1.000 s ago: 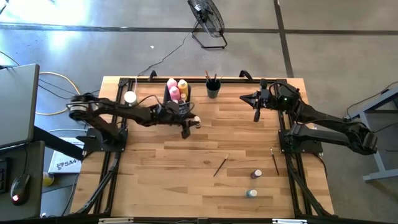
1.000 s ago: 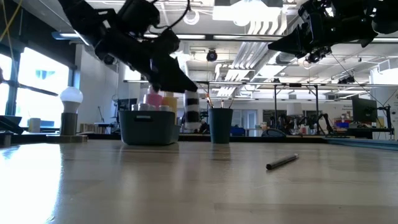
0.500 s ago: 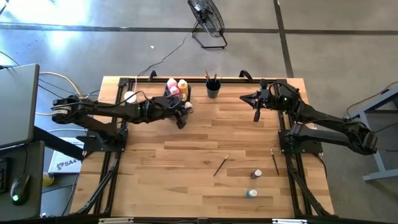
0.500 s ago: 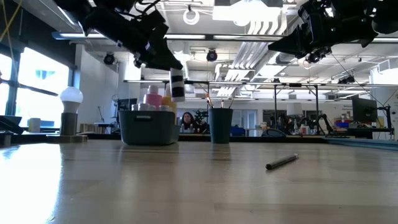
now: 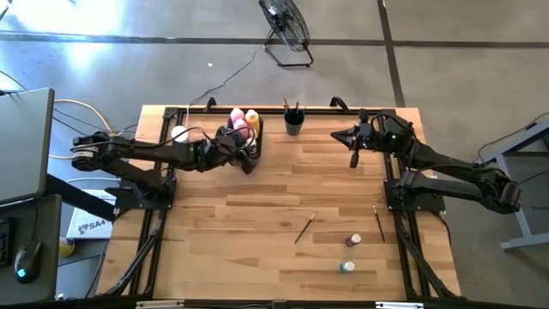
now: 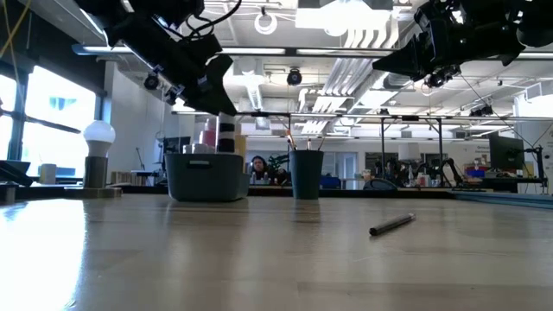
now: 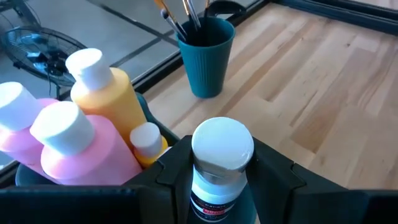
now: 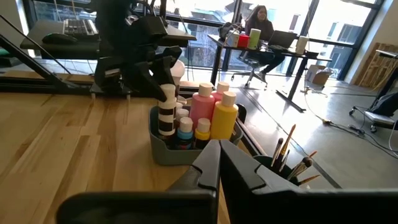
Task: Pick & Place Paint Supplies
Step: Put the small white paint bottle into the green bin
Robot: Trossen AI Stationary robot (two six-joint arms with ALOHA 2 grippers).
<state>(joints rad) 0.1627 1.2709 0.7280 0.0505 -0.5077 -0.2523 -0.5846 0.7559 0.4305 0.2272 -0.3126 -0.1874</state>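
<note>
Overhead view: the left gripper (image 5: 246,153), in the upper left-centre of the frame, sits at the near edge of a grey bin (image 5: 255,144) and clamps a small white-capped paint bottle (image 7: 217,165) between its two fingers. In the left wrist view the bottle stands upright, its cap level with the fingers, over a corner of the bin. The bin holds two tall pink squeeze bottles (image 7: 84,149), a tall yellow squeeze bottle (image 7: 109,93) and further small bottles (image 8: 193,132). In the low view the held bottle (image 6: 226,136) hangs above the bin's rim (image 6: 206,177), left of centre.

A dark teal cup (image 5: 294,124) with brushes (image 7: 183,15) standing in it is just right of the bin, at the top centre of the table (image 5: 283,189).

The right gripper (image 5: 353,160), upper right of the overhead frame, is raised above the table with its jaws closed on nothing.

Lower right of centre on the table lie two loose paintbrushes (image 5: 305,227) (image 5: 378,221) and two small paint bottles (image 5: 352,241) (image 5: 346,267), well apart from the bin.

A white knob on a tan base (image 6: 98,155) stands to the left of the bin
</note>
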